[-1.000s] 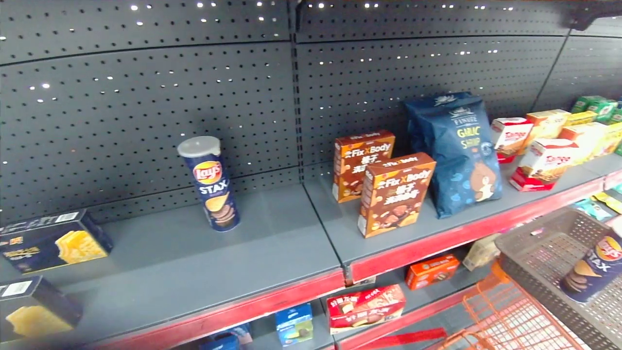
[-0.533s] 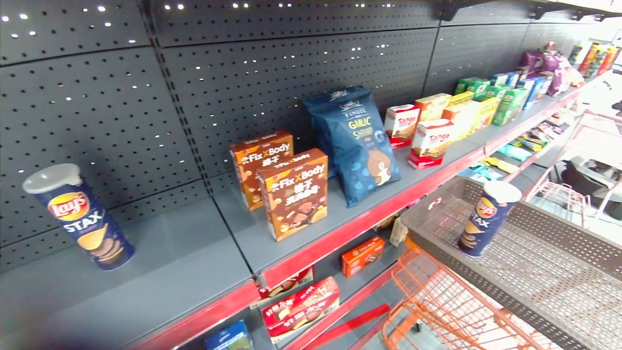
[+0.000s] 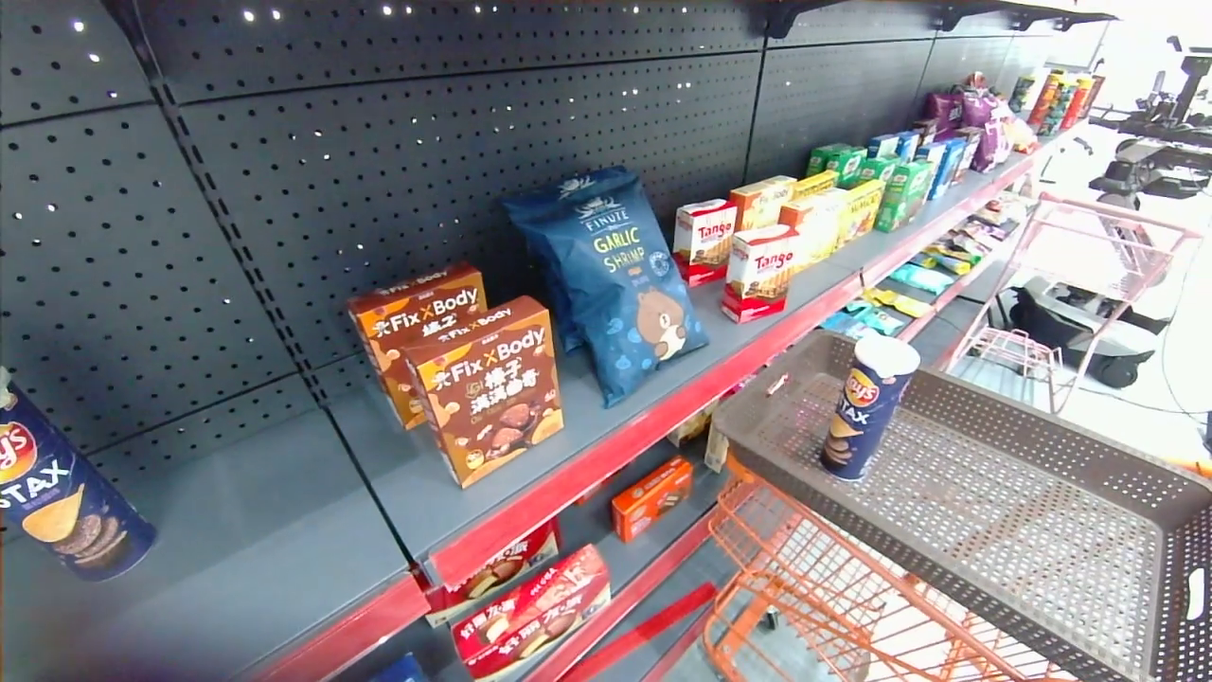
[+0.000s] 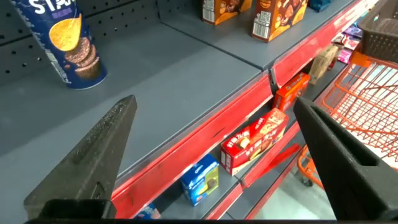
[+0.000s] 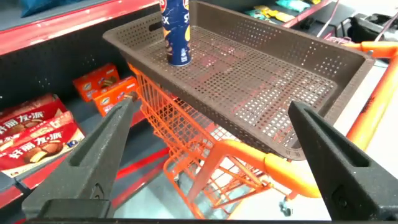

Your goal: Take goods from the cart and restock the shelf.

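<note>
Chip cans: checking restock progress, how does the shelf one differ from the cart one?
The shelf can stands on the grey shelf; the cart can stands in the brown basket, not yet moved. The shelf can is cropped by the head view's edge; the cart can shows whole, with white lid. Both are upright blue tubes.

I find bright, even overhead light on the top shelf (image 3: pixel 587 426). Above the garlic shrimp bag (image 3: pixel 615 275), pegboard (image 3: pixel 426 142) holes glint as white pinpoints. Far right of the bag, the aisle end glares white. Below the bag, the lower shelf (image 3: pixel 668 547) lies in shadow. Pegboard seams bow outward in the head view.
</note>
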Controlling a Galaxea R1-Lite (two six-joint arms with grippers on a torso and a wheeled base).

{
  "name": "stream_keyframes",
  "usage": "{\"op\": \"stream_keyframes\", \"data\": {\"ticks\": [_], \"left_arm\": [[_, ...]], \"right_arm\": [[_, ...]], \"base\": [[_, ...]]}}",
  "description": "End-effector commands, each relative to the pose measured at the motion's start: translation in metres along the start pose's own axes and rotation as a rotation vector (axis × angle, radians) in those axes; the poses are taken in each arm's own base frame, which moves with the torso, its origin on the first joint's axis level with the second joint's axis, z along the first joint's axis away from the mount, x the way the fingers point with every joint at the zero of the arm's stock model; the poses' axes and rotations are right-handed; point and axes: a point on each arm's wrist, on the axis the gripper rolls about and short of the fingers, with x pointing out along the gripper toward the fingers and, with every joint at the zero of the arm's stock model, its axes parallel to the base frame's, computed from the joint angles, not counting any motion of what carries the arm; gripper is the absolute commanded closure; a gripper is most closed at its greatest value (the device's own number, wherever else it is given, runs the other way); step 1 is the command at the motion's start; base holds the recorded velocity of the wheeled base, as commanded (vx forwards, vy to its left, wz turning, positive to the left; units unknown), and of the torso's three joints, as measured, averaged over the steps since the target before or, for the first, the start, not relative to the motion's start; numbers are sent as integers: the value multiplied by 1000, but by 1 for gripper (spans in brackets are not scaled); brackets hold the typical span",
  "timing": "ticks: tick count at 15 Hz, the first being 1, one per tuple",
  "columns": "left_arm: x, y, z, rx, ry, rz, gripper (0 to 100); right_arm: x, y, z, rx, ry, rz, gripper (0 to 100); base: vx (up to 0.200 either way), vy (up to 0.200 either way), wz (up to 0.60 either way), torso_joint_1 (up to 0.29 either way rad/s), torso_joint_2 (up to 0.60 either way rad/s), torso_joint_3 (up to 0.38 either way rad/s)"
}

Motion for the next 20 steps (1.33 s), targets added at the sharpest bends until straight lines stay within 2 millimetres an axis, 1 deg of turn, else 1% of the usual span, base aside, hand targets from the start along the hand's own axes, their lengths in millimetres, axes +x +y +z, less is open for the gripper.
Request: {"op": "stream_keyframes", "data": {"ticks": [1,2,3,4,5,6,7,8,9,10,11,12,13,15,16,17,19,20], "left_arm": [[0,0,0,0,0,0,0],[0,0,0,1,0,0,0],[0,0,0,-2,0,2,0],[0,0,0,0,0,0,0],[0,0,0,-3,0,2,0],[0,0,0,-2,0,2,0],[0,0,0,-2,0,0,0],[0,0,0,-2,0,2,0],[0,0,0,-2,0,0,0],[0,0,0,-2,0,2,0],[0,0,0,-2,0,2,0],[0,0,0,-2,0,2,0],[0,0,0,-2,0,2,0],[0,0,0,-2,0,2,0],[0,0,0,-2,0,2,0],[0,0,0,-2,0,0,0],[0,0,0,-2,0,0,0],[0,0,0,-2,0,2,0]], "right_arm": [[-1,0,7,-2,-12,-13,0],[0,0,40,2,-23,-19,0],[35,-1,83,30,133,-105,0],[51,-4,100,44,123,-215,0],[73,-6,108,45,190,-252,0],[82,-6,110,48,217,-253,0],[105,-8,110,69,280,-258,0],[134,-12,108,58,310,-277,0],[157,-15,107,49,299,-291,0],[183,-22,103,45,285,-313,0],[193,-24,99,39,281,-311,0],[219,-27,88,29,291,-293,0],[234,-28,80,34,286,-240,0],[259,-31,69,43,269,-178,0],[266,-29,67,58,271,-75,0],[270,-28,66,67,274,-11,0],[282,-28,62,48,272,52,0],[283,-28,61,43,275,68,0]], "base": [[0,0,0,0,0,0],[0,0,0,0,0,0],[0,0,0,0,0,0],[0,0,0,0,0,0],[0,0,0,0,0,0],[0,0,0,0,0,0],[0,0,0,0,0,0],[0,0,0,0,0,0],[0,0,0,0,0,0],[0,0,0,0,0,0],[0,0,0,0,0,0],[0,0,0,0,0,0],[0,0,0,0,0,0],[0,0,0,0,0,0],[0,0,0,0,0,0],[0,0,0,0,0,0],[0,0,0,0,0,0],[0,0,0,0,0,0]]}}
